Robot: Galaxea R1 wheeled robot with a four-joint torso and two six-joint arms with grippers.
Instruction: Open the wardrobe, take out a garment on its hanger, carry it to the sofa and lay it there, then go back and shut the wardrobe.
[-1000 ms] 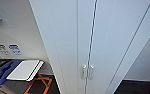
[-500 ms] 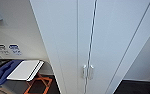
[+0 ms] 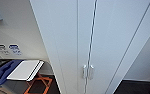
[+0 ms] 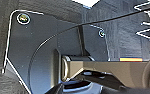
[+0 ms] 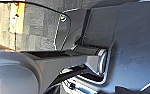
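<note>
While the wardrobe [image 3: 103,45] fills the head view from twelve to five o'clock, its two doors are shut, with the paired handles [image 3: 88,72] touching the seam near six o'clock. At eight o'clock lies a white board [image 3: 24,70]. Both claws are wide open.

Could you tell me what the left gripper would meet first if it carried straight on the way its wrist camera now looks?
Probably my own dark grey base; depth is unclear, and the fingers are hard to make out.
</note>
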